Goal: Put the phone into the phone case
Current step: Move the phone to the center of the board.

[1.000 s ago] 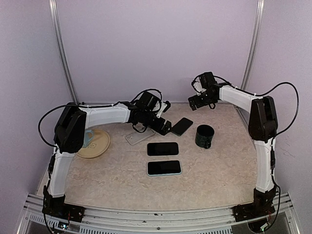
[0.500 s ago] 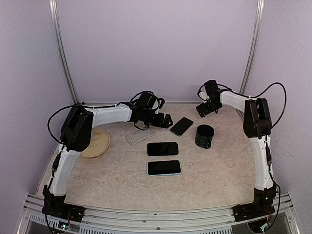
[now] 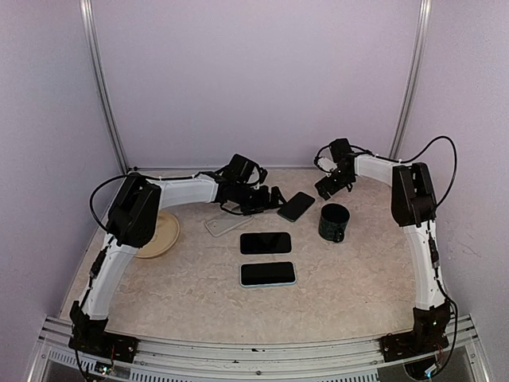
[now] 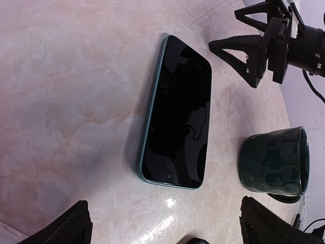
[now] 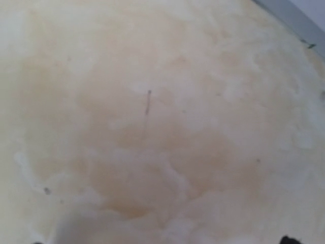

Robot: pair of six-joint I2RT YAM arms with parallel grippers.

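A dark phone with a teal edge lies screen up at the back of the table. A clear phone case lies flat to its left, under my left forearm. My left gripper stands open just left of that phone, low over the table, with nothing between its fingers. My right gripper hangs open and empty beyond the phone's far end, close above the table. The right wrist view shows only blurred tabletop.
A black phone and a phone in a light blue case lie mid-table. A dark green mug stands right of the teal-edged phone. A tan plate sits at the left. Walls close in the back and sides.
My left gripper has dropped lower and edged right toward the teal-edged phone. My right gripper has come down toward the table behind the mug. Both stayed open.
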